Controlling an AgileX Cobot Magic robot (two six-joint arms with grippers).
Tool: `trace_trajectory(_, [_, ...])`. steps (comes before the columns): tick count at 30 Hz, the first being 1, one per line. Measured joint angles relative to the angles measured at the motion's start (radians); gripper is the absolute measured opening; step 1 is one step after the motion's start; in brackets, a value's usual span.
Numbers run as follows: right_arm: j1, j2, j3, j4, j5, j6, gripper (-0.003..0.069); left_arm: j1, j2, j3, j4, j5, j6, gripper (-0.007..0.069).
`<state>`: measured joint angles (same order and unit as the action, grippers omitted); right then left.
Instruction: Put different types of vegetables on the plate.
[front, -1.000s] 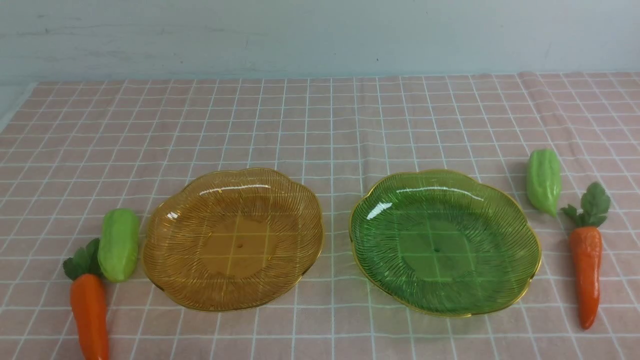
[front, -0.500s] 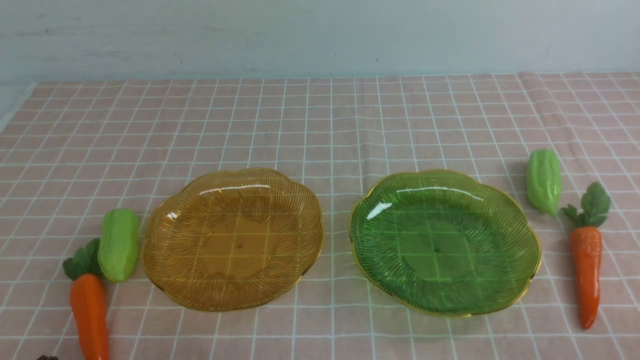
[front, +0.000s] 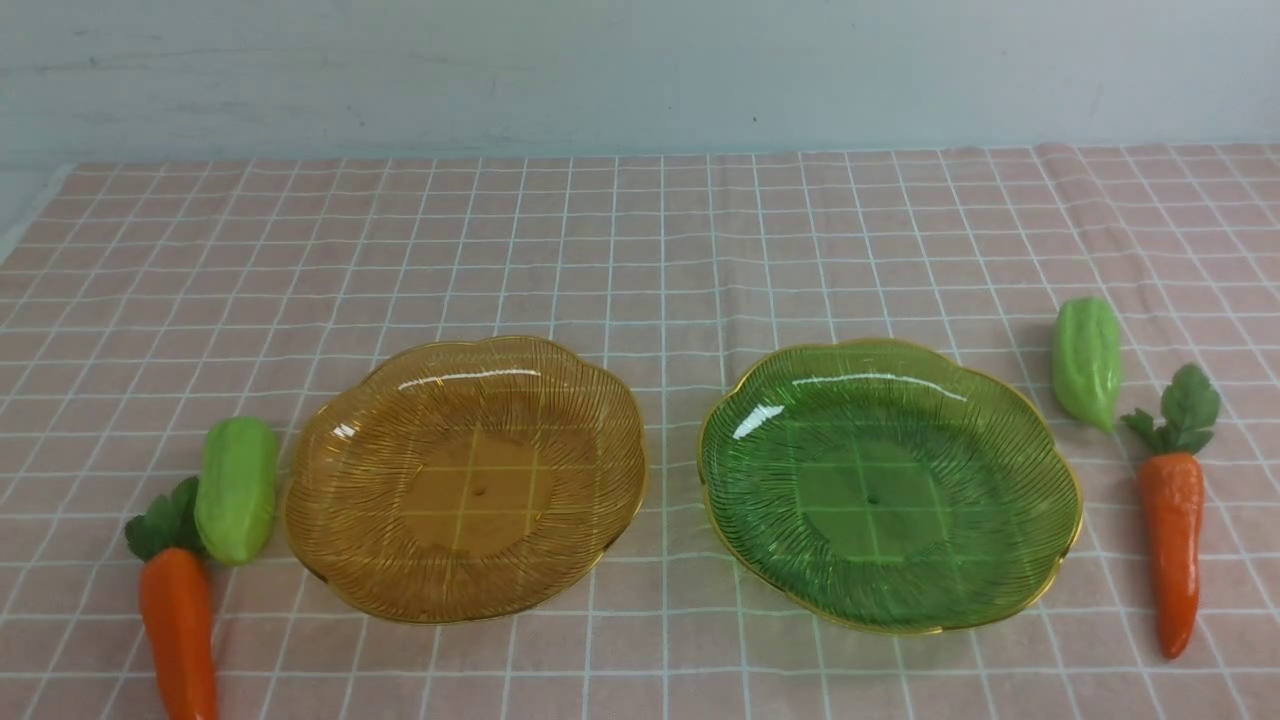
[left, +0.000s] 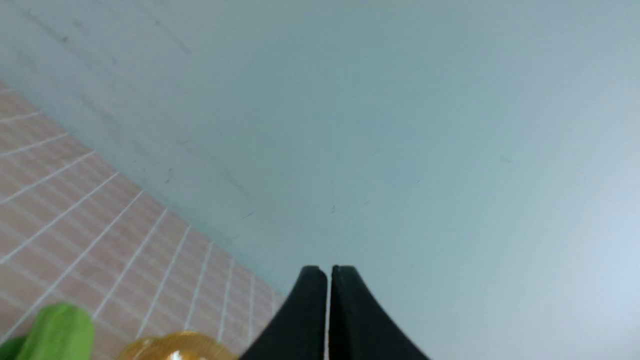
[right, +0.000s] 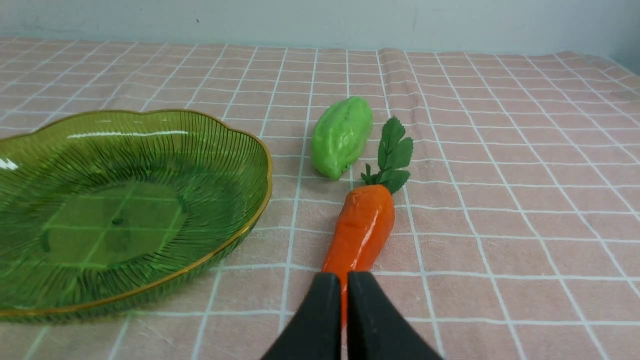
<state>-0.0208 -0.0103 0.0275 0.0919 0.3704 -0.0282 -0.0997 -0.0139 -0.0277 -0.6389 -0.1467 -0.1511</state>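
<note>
On the table (front: 640, 250), the left carrot (front: 178, 630) and left gourd (front: 237, 488) lie just beside the amber plate (front: 340, 520). The right gourd (front: 1087, 360) and right carrot (front: 1170, 545) lie near the green plate (front: 1030, 480). The left gripper (left: 328, 271) and right gripper (right: 345, 276) have their jaws pressed together.

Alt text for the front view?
An empty amber plate and an empty green plate sit side by side on a pink checked tablecloth. The left gourd and left carrot lie beside the amber one, the right gourd and right carrot beside the green one.
</note>
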Motion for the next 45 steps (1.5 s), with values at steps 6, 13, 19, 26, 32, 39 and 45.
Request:
trace_trajectory(6, [0.000,0.000,0.003,0.282,-0.205,0.113,0.0015,0.000,0.075,-0.267,0.005,0.298,0.168,-0.0003])
trace_trajectory(13, [0.000,0.000,0.003,0.598,-0.296,0.172,0.0015,0.000,0.594,-0.519,0.375,0.874,0.122,-0.0003])
trace_trajectory(19, [0.000,0.000,0.004,0.641,-0.293,0.177,0.0015,0.000,0.849,-0.559,0.620,1.000,-0.080,-0.0003])
trace_trajectory(26, [0.000,0.028,-0.179,0.602,-0.045,0.100,0.0015,0.000,1.081,-0.581,0.691,0.991,-0.173,-0.0003])
trace_trajectory(32, [0.000,0.356,-0.625,0.487,0.362,-0.032,0.0015,0.000,1.242,-0.583,0.691,0.948,-0.179,-0.0003])
trace_trajectory(39, [0.000,0.664,-0.894,0.411,0.749,-0.132,0.0015,0.047,1.337,-0.652,0.656,0.948,-0.160,-0.0003])
trace_trajectory(45, [0.000,0.720,-0.903,0.404,0.783,-0.151,0.0015,0.119,1.420,-0.724,0.614,0.948,-0.131,0.0024])
